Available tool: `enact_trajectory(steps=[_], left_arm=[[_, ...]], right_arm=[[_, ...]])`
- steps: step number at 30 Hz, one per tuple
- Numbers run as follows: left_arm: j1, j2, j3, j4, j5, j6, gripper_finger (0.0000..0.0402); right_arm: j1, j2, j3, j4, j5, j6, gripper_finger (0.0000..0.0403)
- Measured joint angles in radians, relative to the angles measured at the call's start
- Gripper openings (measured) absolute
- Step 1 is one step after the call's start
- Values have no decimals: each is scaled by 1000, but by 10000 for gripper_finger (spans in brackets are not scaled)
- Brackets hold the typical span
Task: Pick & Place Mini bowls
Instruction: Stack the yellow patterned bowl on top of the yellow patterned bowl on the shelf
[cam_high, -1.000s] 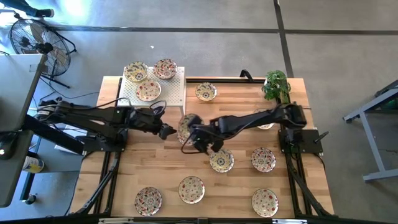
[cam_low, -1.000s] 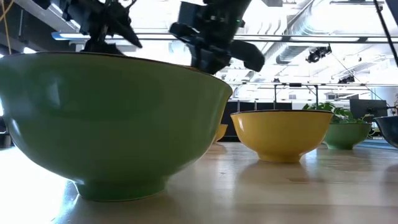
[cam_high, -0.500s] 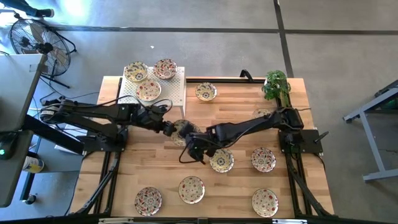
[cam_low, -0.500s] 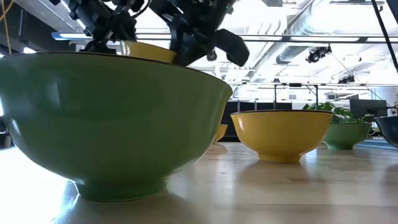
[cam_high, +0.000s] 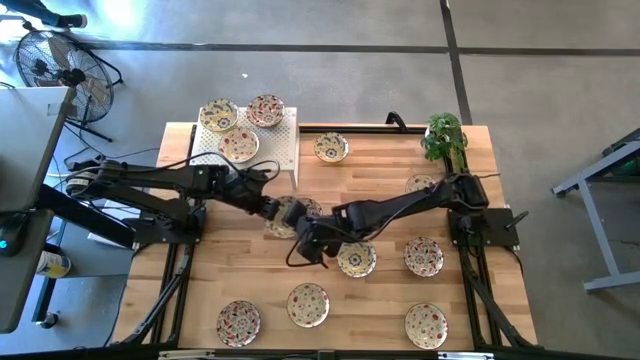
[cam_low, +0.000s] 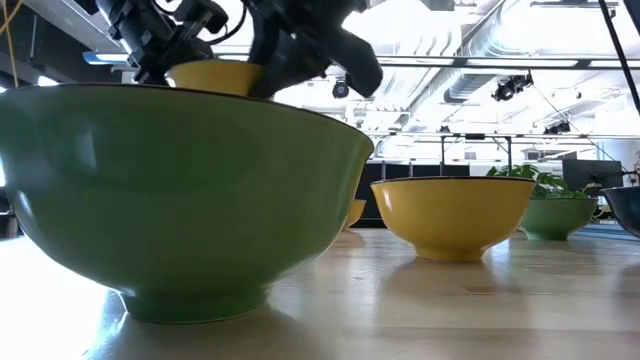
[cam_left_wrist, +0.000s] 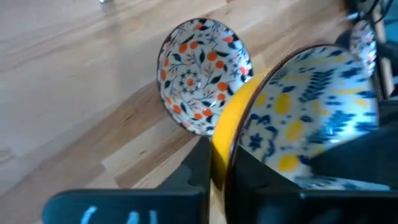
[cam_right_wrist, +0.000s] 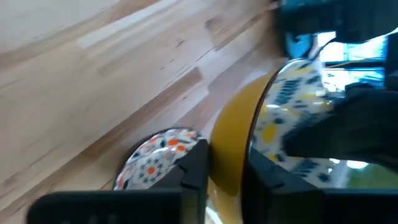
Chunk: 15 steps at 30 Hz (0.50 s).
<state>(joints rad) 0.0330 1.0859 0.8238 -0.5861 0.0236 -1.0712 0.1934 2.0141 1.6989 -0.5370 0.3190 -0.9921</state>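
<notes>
Bowls everywhere on the light wooden slatted table (cam_high: 200, 260). Upper left of the high view: white perforated rack (cam_high: 285, 148) carrying three small cream floral bowls (cam_high: 219, 115), (cam_high: 266, 110), (cam_high: 238, 146).

Left gripper (cam_high: 272, 209), frame centre-left, meets the right gripper (cam_high: 312, 238) over mid-table. The left pinches, and the right is letting go of, the rim of one yellow-sided bowl with blue and yellow leaf pattern inside (cam_high: 290, 213), held up off the table and tilted on edge. Left wrist view: left fingers (cam_left_wrist: 200, 163) pressed on the yellow rim of that bowl (cam_left_wrist: 298, 118), one outside, one inside; a red-and-navy floral bowl (cam_left_wrist: 202, 74) lies flat on the wood just beyond it. Right wrist view: right fingers (cam_right_wrist: 194, 167) opening around the rim of the same yellow bowl (cam_right_wrist: 249, 134) from the opposite side, with the left gripper visible on the far rim.

Centre and right of the high view: other cream floral bowls well apart on the table (cam_high: 331, 148), (cam_high: 356, 259), (cam_high: 423, 256), (cam_high: 308, 304), (cam_high: 238, 322), (cam_high: 426, 324). Green leafy plant (cam_high: 445, 137) at the upper right table corner.

Low view: big green bowl exterior (cam_low: 180, 190) fills the left; held yellow bowl (cam_low: 215, 76) peeks above its rim between both grippers.
</notes>
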Motion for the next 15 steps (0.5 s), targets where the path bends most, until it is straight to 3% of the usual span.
enact_trajectory(steps=[7,11,15], left_arm=[[0,-2,0,-51,-2,47,6],[8,-4,0,-63,-18,84,6],[29,-21,1,-79,-11,131,6]], right_arm=[[25,-7,-1,18,91,30,139],[33,-43,-2,10,143,76,164],[28,-97,-4,-72,124,197,174]])
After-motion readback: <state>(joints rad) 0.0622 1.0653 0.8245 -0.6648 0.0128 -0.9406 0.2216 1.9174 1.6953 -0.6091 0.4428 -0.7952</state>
